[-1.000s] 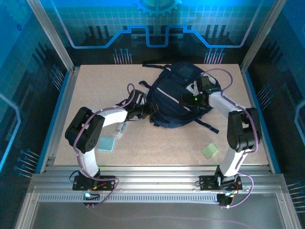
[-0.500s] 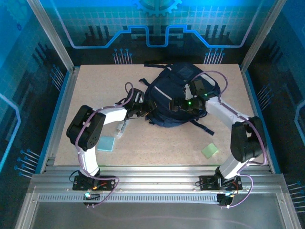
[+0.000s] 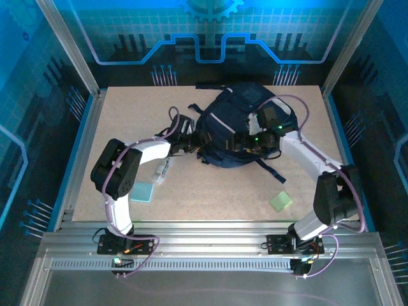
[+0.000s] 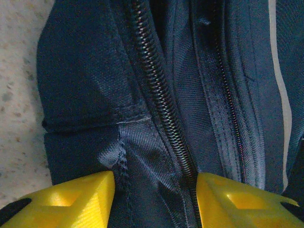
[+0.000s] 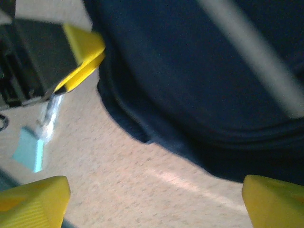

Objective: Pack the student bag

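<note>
Speckled beige table (image 3: 210, 191) inside a blue-lit enclosure carries the student bag (image 3: 223, 127), lying at far centre. At the bag's left edge the left gripper (image 4: 156, 199) straddles fabric beside the zipper (image 4: 156, 109), its jaws parted; whether they pinch it cannot be told. The right gripper (image 5: 156, 194) hovers wide open over the bag's near edge, holding nothing. A teal square (image 3: 143, 191) and a green square (image 3: 280, 201) lie near. Opening the bag seems to be the step in hand; next, probably, the right gripper must find the zipper pull.
</note>
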You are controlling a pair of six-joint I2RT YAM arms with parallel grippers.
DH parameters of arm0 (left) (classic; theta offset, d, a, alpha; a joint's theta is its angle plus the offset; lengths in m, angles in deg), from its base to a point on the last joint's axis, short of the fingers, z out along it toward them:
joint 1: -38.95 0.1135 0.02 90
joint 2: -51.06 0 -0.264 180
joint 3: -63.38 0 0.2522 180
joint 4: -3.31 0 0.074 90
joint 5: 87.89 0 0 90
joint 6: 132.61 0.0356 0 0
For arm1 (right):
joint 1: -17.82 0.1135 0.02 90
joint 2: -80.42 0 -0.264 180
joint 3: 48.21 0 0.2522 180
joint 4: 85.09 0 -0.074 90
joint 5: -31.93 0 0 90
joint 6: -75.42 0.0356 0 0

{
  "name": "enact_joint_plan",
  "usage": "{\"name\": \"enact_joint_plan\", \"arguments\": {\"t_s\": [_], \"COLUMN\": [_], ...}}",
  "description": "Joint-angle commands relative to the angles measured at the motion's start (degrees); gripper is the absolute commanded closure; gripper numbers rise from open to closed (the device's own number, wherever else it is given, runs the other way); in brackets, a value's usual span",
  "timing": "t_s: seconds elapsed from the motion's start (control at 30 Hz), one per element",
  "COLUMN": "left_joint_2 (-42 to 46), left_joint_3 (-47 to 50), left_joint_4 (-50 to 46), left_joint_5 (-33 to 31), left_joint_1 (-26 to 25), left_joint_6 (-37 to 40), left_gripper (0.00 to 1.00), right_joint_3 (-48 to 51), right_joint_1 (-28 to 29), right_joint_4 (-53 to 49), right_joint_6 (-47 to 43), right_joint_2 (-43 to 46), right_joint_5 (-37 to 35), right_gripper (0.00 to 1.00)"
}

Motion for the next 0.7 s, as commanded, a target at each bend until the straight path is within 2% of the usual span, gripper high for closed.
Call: {"name": "enact_joint_plan", "arguments": {"t_s": [0.0, 0.13, 0.27, 0.3, 0.5, 0.67], "left_joint_2": [4.43, 8.21, 10.42, 10.79, 10.56, 7.51], "left_joint_3": [-2.15, -3.72, -5.06, -5.24, -5.96, -6.71], "left_joint_4": [-6.20, -12.43, -16.97, -17.71, -17.81, -14.83], "left_joint_5": [-2.06, -3.78, -4.27, -4.36, -2.01, 0.73], "left_joint_1": [1.57, 1.32, 0.22, -0.39, -4.76, -7.10], "left_joint_6": [6.67, 12.57, 15.82, 16.38, 17.26, 14.27], "left_gripper": [0.47, 0.46, 0.45, 0.45, 0.45, 0.45], "right_joint_3": [-2.68, -2.92, -3.84, -4.43, -7.30, -10.96], "right_joint_1": [-2.71, -5.95, -8.38, -8.62, -10.85, -12.27], "right_joint_4": [-2.44, 0.91, 4.77, 5.38, 8.65, 8.66], "right_joint_6": [-3.01, -3.12, -1.82, -1.59, -0.08, 0.68], "right_joint_2": [2.33, 0.09, -4.27, -5.61, -13.11, -18.42], "right_joint_5": [-9.67, -14.20, -12.81, -12.24, -9.27, -6.19], "right_gripper": [0.13, 0.26, 0.47, 0.49, 0.57, 0.57]}}
